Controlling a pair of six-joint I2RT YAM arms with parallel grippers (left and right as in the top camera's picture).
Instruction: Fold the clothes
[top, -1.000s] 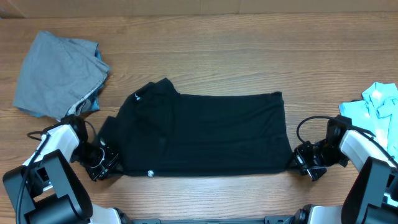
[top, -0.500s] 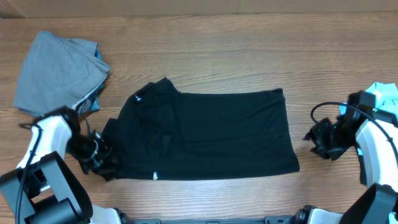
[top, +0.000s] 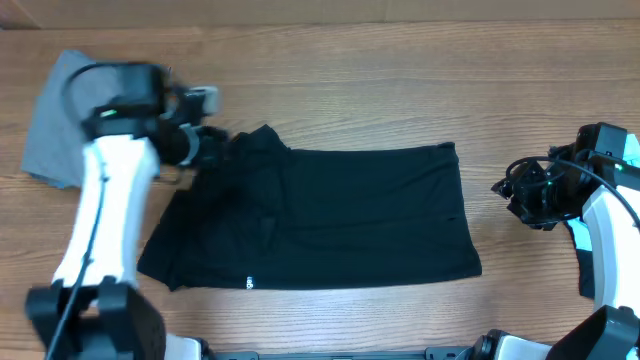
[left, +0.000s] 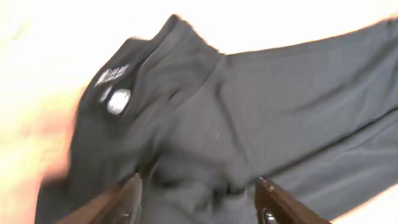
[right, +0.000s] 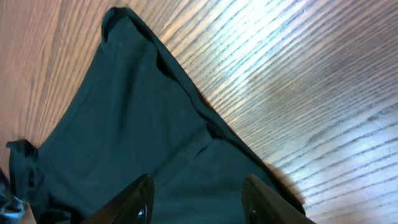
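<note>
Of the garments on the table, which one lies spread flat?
The black shirt in the middle, laid out wide and smooth; the grey garment sits bunched at the far left edge.

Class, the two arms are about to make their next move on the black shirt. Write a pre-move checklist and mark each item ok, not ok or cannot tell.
1. left gripper open: ok, its fingers stand apart above the black shirt.
2. right gripper open: ok, its fingers stand apart, and the overhead view shows it off the shirt's right edge.
3. Shirt lying flat: not ok, the collar end is rumpled.
4. Shirt's near edge straight: ok.
5. grey garment apart from the shirt: cannot tell, the left arm covers the gap.
</note>
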